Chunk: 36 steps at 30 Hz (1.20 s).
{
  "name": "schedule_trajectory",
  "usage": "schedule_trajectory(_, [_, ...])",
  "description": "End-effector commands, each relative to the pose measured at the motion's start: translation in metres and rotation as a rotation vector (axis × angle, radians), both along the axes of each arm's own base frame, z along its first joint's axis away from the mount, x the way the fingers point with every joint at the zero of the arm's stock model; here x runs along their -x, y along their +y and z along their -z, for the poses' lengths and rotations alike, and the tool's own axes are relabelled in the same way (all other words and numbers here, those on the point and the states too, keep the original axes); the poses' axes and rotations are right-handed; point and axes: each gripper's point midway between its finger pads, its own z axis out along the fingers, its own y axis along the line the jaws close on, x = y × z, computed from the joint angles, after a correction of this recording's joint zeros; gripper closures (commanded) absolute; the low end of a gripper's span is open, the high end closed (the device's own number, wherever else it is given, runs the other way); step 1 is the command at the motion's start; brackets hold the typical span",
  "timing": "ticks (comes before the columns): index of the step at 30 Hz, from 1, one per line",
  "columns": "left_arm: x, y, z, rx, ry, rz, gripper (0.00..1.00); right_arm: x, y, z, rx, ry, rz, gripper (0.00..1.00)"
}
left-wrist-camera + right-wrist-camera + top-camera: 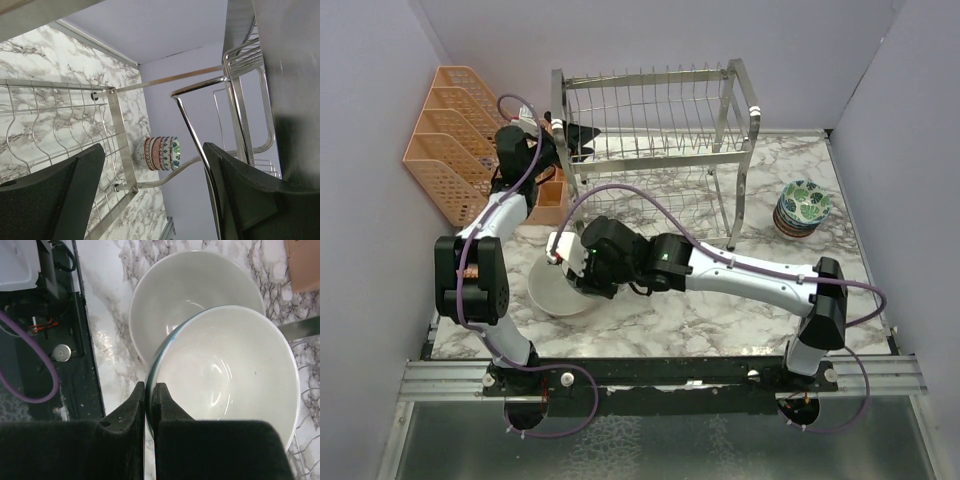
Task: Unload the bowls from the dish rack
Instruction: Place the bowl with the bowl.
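My right gripper point(149, 390) is shut on the rim of the teal bowl point(225, 370), which is white inside. That bowl hangs over, and partly covers, a cream bowl point(190, 285) standing on the marble table; I cannot tell whether they touch. From above, the right gripper point(570, 262) hides the teal bowl and only the cream bowl point(548, 295) shows. My left gripper point(575, 135) is open at the left end of the silver dish rack point(660, 130), nothing between its fingers point(75, 190). Through the rack wires point(65, 125) a stack of small patterned bowls point(160, 153) shows.
The small bowl stack point(803, 207) stands on the table right of the rack. An orange mesh organizer point(445, 140) lines the left wall, with a brown box point(552, 200) beside it. The table's front edge and black rail point(75, 365) lie close to the cream bowl.
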Motion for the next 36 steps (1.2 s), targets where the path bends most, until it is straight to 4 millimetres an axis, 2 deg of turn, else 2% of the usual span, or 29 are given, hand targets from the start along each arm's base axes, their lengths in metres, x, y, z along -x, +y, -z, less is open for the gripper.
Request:
schedule_trajectory(1, [0.032,0.010,0.094,-0.098,0.232,0.075,0.20,-0.022,0.041,-0.065,-0.180,-0.243,0.011,0.99])
schedule_trajectory(10, [0.033,0.021,0.091,-0.093,0.223,0.065,0.20,-0.021,0.061,-0.057,-0.170,-0.298,-0.021,0.99])
schedule_trajectory(21, [0.025,0.022,0.092,-0.090,0.220,0.079,0.20,0.001,0.084,-0.023,-0.169,-0.200,-0.091,0.99])
schedule_trajectory(36, [0.036,0.020,0.093,-0.091,0.210,0.102,0.20,-0.007,0.100,0.024,-0.096,-0.226,-0.111,0.99])
